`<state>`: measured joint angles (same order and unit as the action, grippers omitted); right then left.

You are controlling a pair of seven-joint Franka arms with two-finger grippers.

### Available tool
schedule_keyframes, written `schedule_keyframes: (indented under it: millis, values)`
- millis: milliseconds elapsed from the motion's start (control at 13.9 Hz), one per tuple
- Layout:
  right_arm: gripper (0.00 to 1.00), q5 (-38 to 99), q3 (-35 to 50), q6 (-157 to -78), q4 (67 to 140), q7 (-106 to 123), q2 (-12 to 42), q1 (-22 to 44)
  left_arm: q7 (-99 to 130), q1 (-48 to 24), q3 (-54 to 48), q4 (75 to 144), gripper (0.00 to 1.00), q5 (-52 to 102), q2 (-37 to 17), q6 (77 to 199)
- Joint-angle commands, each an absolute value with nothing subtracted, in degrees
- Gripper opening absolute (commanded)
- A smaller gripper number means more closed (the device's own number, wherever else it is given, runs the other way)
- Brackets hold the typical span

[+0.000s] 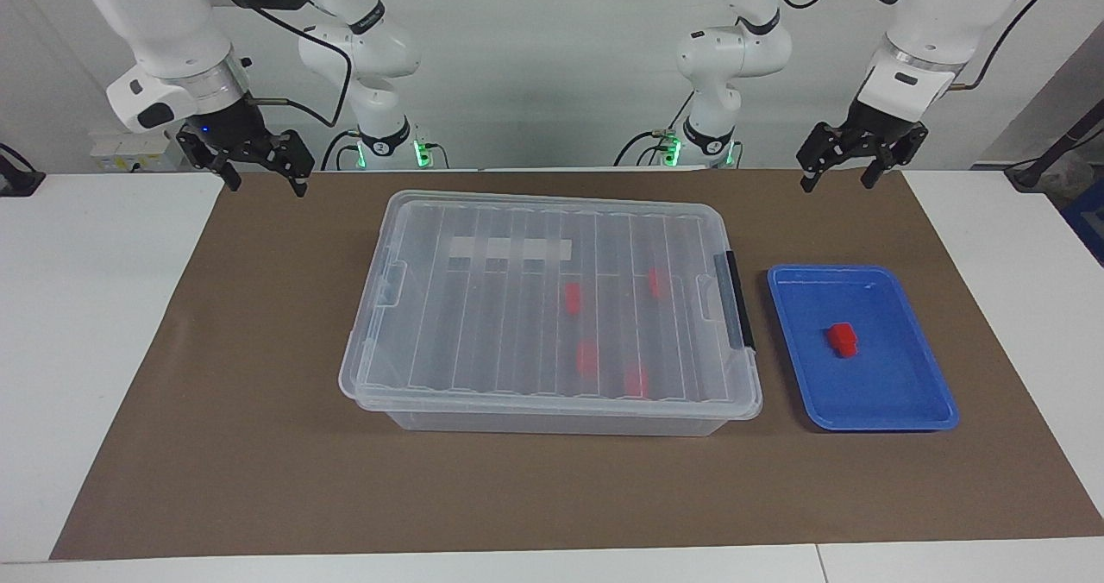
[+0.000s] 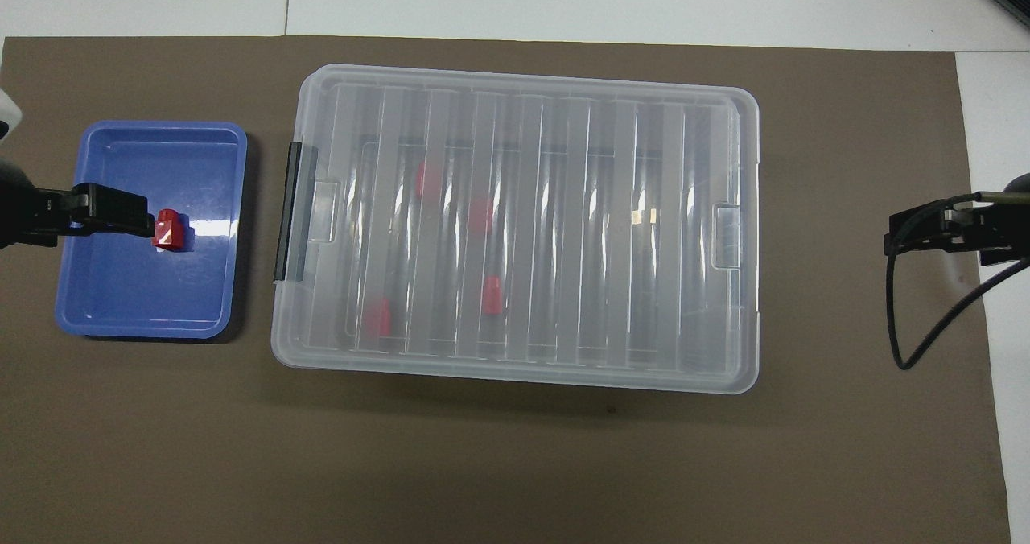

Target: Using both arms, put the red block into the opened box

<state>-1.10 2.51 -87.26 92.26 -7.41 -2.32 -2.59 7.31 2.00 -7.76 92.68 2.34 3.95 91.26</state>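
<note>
Clear ribbed lid (image 1: 552,298) covering box (image 1: 552,415)

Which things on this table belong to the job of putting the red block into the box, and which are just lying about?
Belong to the job:
- red block in the blue tray
- box, its lid on
- left gripper and right gripper, both raised, jaws open

Just lying about:
- four red blocks already inside the box, e.g.
- brown mat

Red block (image 1: 843,339) in blue tray (image 1: 914,393); lidded clear box (image 1: 483,324) beside
</note>
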Motion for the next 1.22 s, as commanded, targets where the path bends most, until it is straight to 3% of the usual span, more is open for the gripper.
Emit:
schedule_keyframes:
  millis: [0,359,789,1148]
  values:
    - [1.0,-1.6,2.9,-87.4,93.8,-6.2,-3.7,-3.0,7.6,2.4,-7.8,93.3,1.0,2.0,4.7,90.5]
    - [1.0,-1.4,2.9,-89.0,95.4,-6.2,-4.3,-3.0,7.5,2.4,-7.9,93.3,1.0,2.0,4.6,90.5]
    - [1.0,1.0,3.2,-105.9,112.0,-8.9,-9.1,-2.7,7.6,2.4,-7.8,93.3,1.0,2.0,4.6,90.5]
    - [1.0,1.3,3.3,-111.9,118.6,-12.0,-8.7,1.6,7.6,2.4,-7.9,93.3,1.0,2.0,4.6,90.5]
